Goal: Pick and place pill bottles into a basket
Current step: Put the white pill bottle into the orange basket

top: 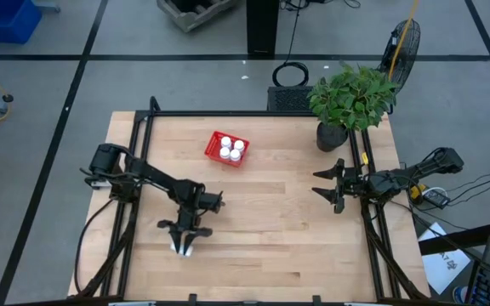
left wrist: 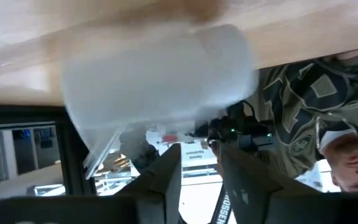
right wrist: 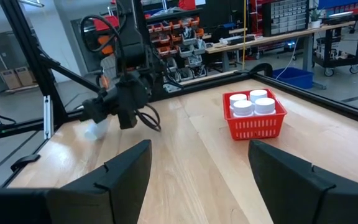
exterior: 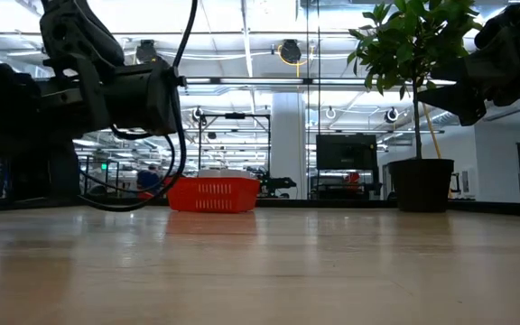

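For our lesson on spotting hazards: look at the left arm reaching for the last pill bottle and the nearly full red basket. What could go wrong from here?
1. The left tool is at the last bottle near the table's front; an off-centre grip could let it slip.
2. The basket already holds four bottles, so a fifth may perch on top or bounce out.
3. The right tool waits open near the plant, well clear.

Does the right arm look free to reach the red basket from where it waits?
Probably yes: bare tabletop lies between the right gripper and the basket; the left gripper works far off at the last bottle.
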Available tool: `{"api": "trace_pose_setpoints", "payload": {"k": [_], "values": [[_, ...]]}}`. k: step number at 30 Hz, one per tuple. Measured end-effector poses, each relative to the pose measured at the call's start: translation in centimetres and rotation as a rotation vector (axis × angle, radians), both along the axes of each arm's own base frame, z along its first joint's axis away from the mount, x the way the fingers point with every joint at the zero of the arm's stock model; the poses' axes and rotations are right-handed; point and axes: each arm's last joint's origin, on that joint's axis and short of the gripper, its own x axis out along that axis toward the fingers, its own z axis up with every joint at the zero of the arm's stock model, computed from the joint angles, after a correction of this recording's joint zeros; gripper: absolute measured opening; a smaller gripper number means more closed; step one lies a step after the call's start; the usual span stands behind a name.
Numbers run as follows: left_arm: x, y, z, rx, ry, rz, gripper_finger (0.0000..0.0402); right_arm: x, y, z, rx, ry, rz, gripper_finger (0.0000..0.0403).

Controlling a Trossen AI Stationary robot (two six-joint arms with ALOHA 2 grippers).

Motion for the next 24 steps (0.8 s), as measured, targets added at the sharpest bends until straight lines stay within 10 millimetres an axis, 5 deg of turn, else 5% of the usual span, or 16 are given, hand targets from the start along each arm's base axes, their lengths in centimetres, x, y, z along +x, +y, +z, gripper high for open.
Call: {"api": "trace_pose_setpoints", "payload": {"k": [7, 13, 18, 24], "values": [[0.0, 0.1, -0.1, 0.045, -0.116, -0.031, 0.0073, 0.0, 0.0, 0.1, 0.003, -0.007, 0.000, 0.0262], [0.4, 0.2, 1.9, 0.158, -0.487, -0.131, 0.0037, 0.0, 0.0, 0.1, 0.004, -0.010, 0.000, 0.0259], [-0.9, 0.7, 5.9, 0.514, -0.814, -0.281, 0.0006, 0.0, 0.0, 0.1, 0.004, -0.011, 0.000, 0.0261], [-5.3, -2.9, 9.1, 1.030, -1.023, -0.540, 0.0030, 0.0, 0.0, 0.1, 0.004, -0.010, 0.000, 0.0261]]}}
